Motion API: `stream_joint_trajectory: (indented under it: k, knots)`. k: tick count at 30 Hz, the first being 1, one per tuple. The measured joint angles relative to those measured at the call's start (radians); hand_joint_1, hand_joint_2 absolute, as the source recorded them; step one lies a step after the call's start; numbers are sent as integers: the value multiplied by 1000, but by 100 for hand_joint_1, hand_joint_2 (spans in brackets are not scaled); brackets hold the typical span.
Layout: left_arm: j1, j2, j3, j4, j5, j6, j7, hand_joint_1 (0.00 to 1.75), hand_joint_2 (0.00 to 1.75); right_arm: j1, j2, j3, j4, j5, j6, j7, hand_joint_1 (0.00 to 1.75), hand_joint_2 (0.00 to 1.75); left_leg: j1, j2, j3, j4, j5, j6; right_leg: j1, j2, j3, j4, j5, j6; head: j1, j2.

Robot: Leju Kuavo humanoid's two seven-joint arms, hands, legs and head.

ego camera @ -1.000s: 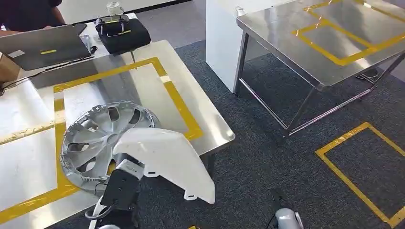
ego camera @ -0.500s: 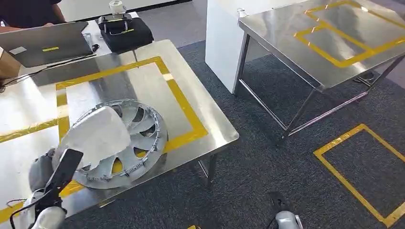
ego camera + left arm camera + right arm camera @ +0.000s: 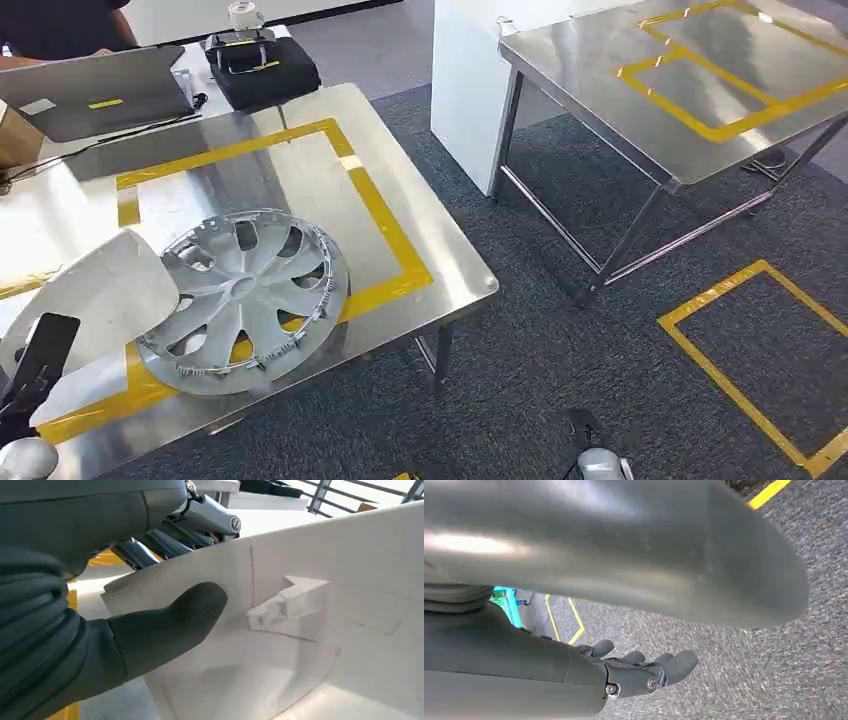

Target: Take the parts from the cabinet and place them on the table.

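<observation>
A white moulded body panel (image 3: 100, 295) hangs low over the left part of the steel table (image 3: 440, 250), just left of a silver hubcap (image 3: 245, 300) that lies flat on the yellow tape. My left hand (image 3: 35, 365) grips the panel's near edge. In the left wrist view its thumb (image 3: 170, 622) presses the panel's (image 3: 325, 630) inner face, with the fingers (image 3: 150, 542) behind the edge. My right hand (image 3: 644, 672) hangs over grey carpet, fingers apart, holding nothing.
A laptop (image 3: 95, 90) and a black bag (image 3: 262, 65) sit at the table's far end, with a person's (image 3: 50, 25) arm behind them. A white block (image 3: 465, 90) and a second steel table (image 3: 700, 80) stand to the right across carpet with a yellow taped square (image 3: 760, 360).
My left hand has carried the white panel leftward, from over the table's front edge, across the hubcap, to the hubcap's left side. The hubcap has stayed put.
</observation>
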Motion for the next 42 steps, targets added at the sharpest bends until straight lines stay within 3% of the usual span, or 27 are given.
stream_joint_trajectory:
  k: [7, 16, 21, 28, 33, 40, 41, 42]
  knots:
    - [-6, 1, 8, 30, -38, 31, 53, 175, 175, 0, 3, -3, 0, 4, -3, 0, 0, 0, 0, 0, 0, 0, 0, 0, 0, 0, 0, 0, 0, 0, 0, 0]
    - [-10, 4, 17, 49, -43, 31, 66, 175, 175, 0, 3, -4, 0, 5, -3, 0, 0, 0, 0, 0, 0, 0, 0, 0, 0, 0, 0, 0, 0, 0, 0, 0]
    - [-12, 36, 21, 66, -62, 28, 211, 175, 175, 0, 3, -4, 0, 22, 0, 0, 0, 0, 0, 1, 0, 0, 0, 0, 0, 0, 0, 0, 0, 0, 0, 0]
    - [-6, 135, 81, 102, -36, -34, 384, 175, 175, 3, 3, -4, 0, 35, 18, 0, 0, 0, 1, 1, 0, -1, 0, -1, 1, 2, 0, 1, -1, -2, 0, 0]
    - [15, 201, 118, 118, -33, -39, 507, 175, 175, 3, 1, -4, 0, 48, 24, 0, 0, 0, 1, 2, 2, -2, -2, -3, 1, 3, 0, 1, -2, -3, 0, 0]
    - [59, 263, 173, 130, 0, -13, 539, 175, 175, 6, -2, -4, 0, 55, 30, 0, 0, 0, 1, 3, 6, -4, -2, -4, 1, 3, 2, 1, -4, -5, 0, 0]
    - [64, 268, 177, 131, 0, -13, 538, 0, 175, 6, -2, -4, 0, 55, 30, 0, 0, 0, 1, 3, 6, -4, -2, -4, 1, 3, 2, 1, -4, -5, 0, 0]
    - [67, 270, 180, 131, 0, -9, 534, 0, 175, 6, -2, -4, 0, 55, 30, 0, 0, 0, 1, 3, 7, -4, -2, -5, 1, 3, 3, 1, -4, -5, 0, 0]
